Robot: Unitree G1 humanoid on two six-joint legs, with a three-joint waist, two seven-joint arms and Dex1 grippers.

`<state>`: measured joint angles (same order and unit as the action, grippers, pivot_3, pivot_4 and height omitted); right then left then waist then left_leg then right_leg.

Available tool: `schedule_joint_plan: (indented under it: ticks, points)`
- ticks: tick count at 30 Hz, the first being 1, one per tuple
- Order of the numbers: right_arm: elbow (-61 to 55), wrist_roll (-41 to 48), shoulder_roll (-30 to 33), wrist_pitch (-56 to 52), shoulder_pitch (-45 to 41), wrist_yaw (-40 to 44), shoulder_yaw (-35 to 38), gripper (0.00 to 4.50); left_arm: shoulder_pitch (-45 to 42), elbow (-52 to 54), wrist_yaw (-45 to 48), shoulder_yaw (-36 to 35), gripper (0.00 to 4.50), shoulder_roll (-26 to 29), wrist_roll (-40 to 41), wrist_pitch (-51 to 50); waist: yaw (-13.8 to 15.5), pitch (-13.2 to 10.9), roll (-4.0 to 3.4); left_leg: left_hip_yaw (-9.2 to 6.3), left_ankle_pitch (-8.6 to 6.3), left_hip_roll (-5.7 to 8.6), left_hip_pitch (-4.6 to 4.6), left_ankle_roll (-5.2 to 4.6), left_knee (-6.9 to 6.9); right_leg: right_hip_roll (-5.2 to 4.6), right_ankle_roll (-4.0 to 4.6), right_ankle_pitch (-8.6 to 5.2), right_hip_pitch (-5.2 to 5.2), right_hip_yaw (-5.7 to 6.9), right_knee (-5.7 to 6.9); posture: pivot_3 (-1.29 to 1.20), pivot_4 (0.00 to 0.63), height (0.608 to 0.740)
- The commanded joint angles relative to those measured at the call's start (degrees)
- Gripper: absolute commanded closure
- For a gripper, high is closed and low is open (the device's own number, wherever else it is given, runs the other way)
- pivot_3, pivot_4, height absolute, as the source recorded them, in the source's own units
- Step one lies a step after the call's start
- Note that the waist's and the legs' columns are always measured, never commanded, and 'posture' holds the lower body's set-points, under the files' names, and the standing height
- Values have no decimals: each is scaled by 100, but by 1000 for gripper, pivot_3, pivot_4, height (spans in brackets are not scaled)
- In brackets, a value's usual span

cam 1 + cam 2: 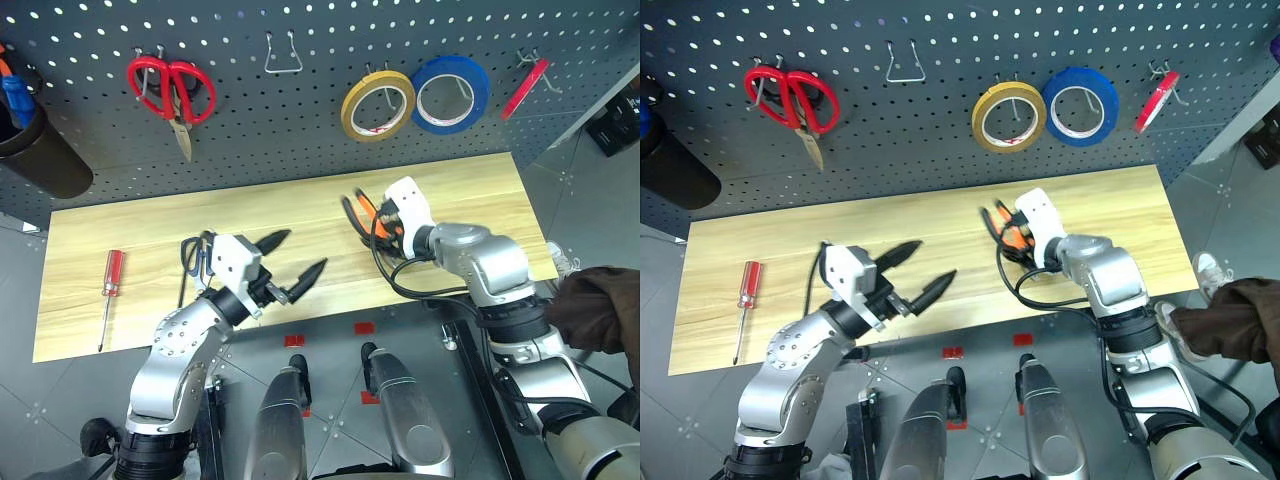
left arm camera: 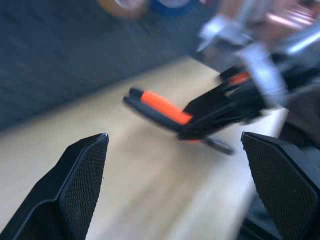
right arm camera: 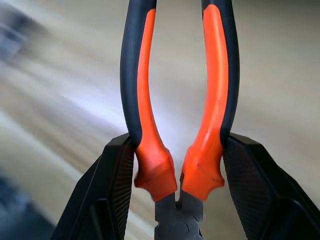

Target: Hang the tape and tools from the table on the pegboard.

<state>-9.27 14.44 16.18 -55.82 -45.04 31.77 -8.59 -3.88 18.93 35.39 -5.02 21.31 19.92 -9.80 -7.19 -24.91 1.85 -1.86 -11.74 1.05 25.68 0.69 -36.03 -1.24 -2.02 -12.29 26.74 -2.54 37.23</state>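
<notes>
The orange-and-black-handled pliers (image 3: 175, 115) are clamped in the right pincer (image 3: 176, 185), whose two black fingers press against the outer sides of the handles just above the metal head, so the handles point away from the wrist and spread slightly apart. In the head views the pliers sit over the right-centre of the light wood tabletop (image 1: 470, 195); whether they touch the wood cannot be told. The left pincer (image 1: 298, 258) is spread wide with nothing between its fingers and sits over the front-middle of the tabletop, its tips pointing toward the right arm; its wrist view looks across at the pliers, blurred. Just behind the left wrist, dark-blue scissor handles (image 1: 192, 252) show on the tabletop, mostly hidden by the arm. The slim screwdriver with a clear red handle (image 1: 111, 280) lies near the tabletop's left end, well apart from both arms, shaft pointing toward the front edge. On the dark grey pegboard (image 1: 300, 130) behind, the yellow-tan tape roll (image 1: 377, 105) hangs on a hook, just beside and slightly overlapping the larger blue tape roll (image 1: 451, 94). Red-handled scissors (image 1: 172, 92) hang at the upper left, a bare wire hook (image 1: 283, 55) between them and the tapes, a black cup (image 1: 40, 150) at the far left edge, and a red item (image 1: 525, 88) on a hook at the far right.
</notes>
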Motion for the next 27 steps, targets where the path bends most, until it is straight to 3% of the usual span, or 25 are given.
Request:
schedule_joint_plan:
  ticks: [1, 14, 21, 27]
  points:
    - [-369, 123, -178, 591, -407, -55, 233, 2099, 61, -305, -252, -179, 0, -189, -300, 882, 69, 7, 3, -4, 0, 0, 0, 0, -2, 0, 2, 1, 0, 4, 1, -81, 407, 740]
    - [1477, -914, -964, 3871, -2523, -1039, 187, 2109, -498, -1031, -1217, 72, 0, -1098, -1115, 2677, 312, 42, 38, -36, 11, 14, 46, 17, -44, -12, 11, 38, 9, 33, -12, -50, 351, 740]
    - [3543, -1689, -1094, 5913, -3362, -2184, 319, 2110, -634, -1103, -1554, 226, 0, -1330, -1293, 2801, 362, 63, 47, -35, 17, 14, 90, 26, -75, -12, 20, 44, 57, 34, 28, -43, 348, 740]
    - [4491, -1725, -1297, 6500, -3664, -2369, 410, 2111, -674, -1132, -1691, 289, 0, -1329, -1314, 2732, 377, 67, 50, -32, 17, 16, 96, 16, -102, -12, 24, 46, 66, 30, 71, -37, 348, 740]
